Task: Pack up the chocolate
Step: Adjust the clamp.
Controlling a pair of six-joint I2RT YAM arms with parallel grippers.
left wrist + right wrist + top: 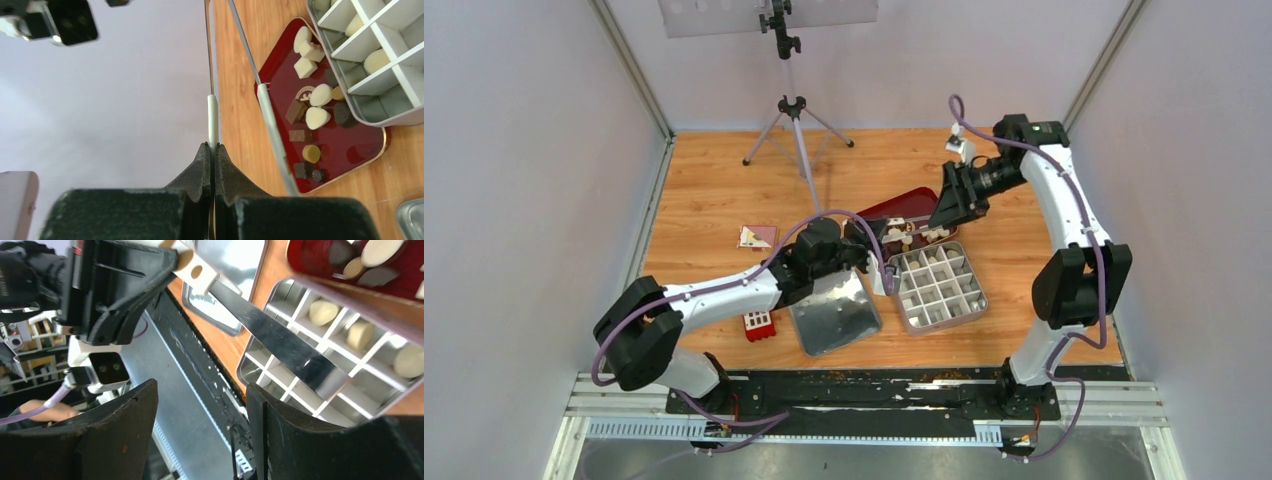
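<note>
The chocolate (314,102), several cream and dark brown pieces, lies on a dark red tray (894,207); the tray also shows in the left wrist view (370,137). Cream pieces sit in some cells of a grey compartment tin (940,287), also seen in the left wrist view (400,115). My left gripper (212,146) is shut on thin metal tongs (213,112), left of the tray. In the right wrist view a tong blade (280,340) reaches over the tin (350,390). My right gripper (200,390) is open and empty, above the tray's far right end (952,203).
A flat metal lid (835,315) lies left of the tin. A small red block with white squares (759,325) sits by the left arm. A small card (757,237) lies further back left. A tripod (794,130) stands at the back.
</note>
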